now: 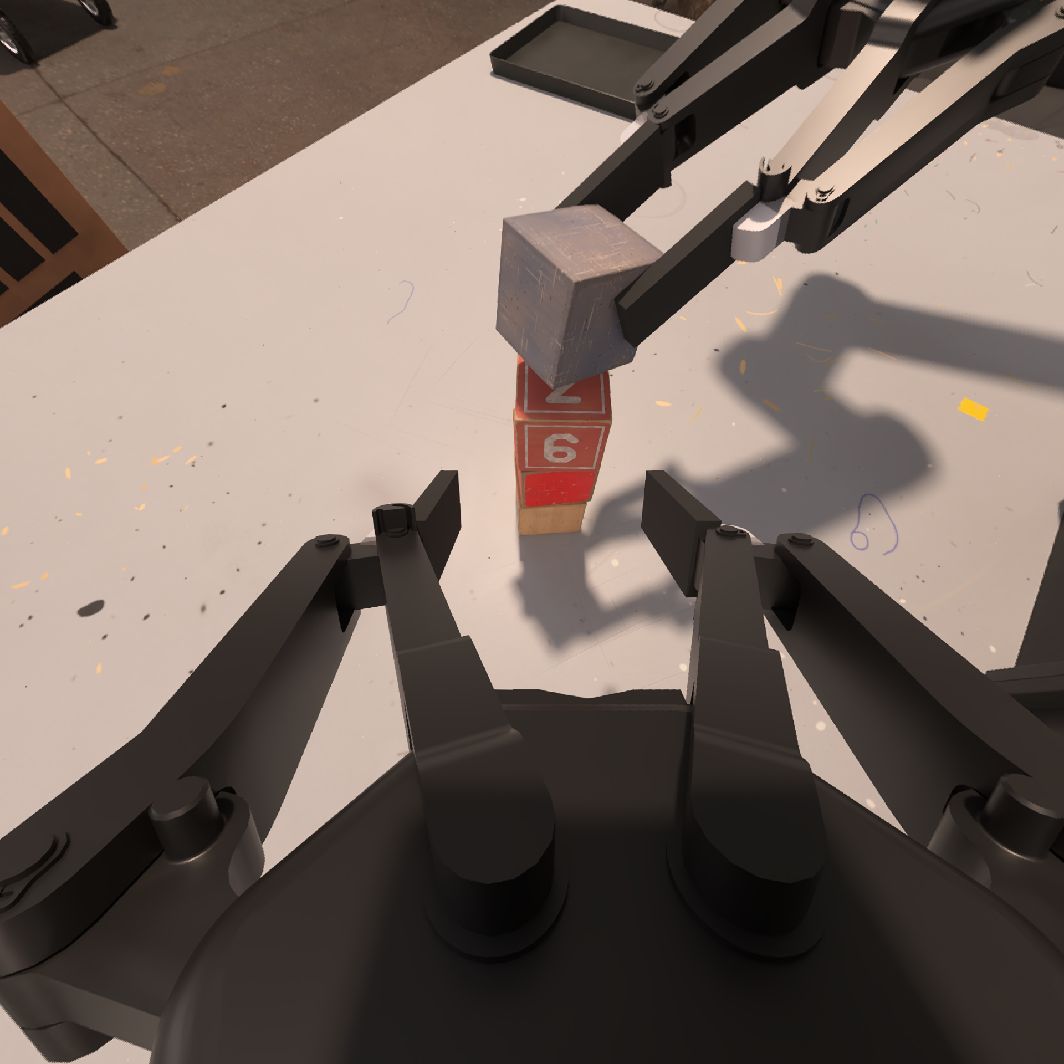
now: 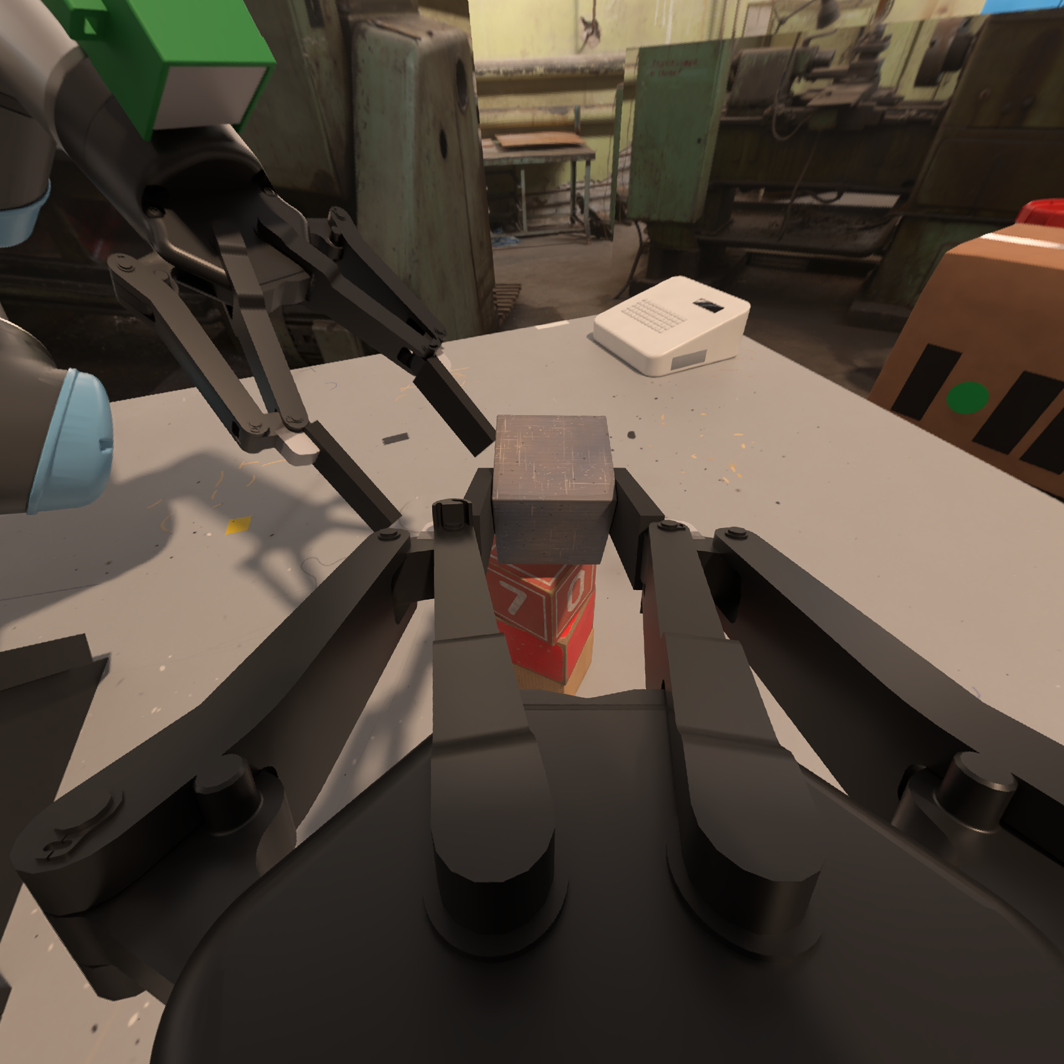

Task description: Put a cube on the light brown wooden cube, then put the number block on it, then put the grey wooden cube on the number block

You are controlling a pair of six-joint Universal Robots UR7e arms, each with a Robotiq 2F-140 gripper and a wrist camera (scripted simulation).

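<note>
A stack stands on the grey table [image 1: 230, 403]: a light brown wooden cube [image 1: 551, 520] at the bottom, a plain red cube [image 1: 557, 488] on it, and a red number block [image 1: 561, 429] on top. My right gripper [image 2: 554, 501] is shut on the grey wooden cube [image 2: 550, 460] and holds it right over the number block [image 2: 541, 599]. I cannot tell whether the two touch. In the left wrist view the grey cube [image 1: 567, 293] looks tilted. My left gripper [image 1: 555, 509] is open and empty, close in front of the stack, one finger to each side.
A dark shallow tray [image 1: 576, 57] lies at the table's far edge. A white slanted device [image 2: 671, 322] stands on the table beyond the stack, and a brown cardboard box stands off the table, past its edge. The left gripper [image 2: 432, 481] reaches in close to the grey cube.
</note>
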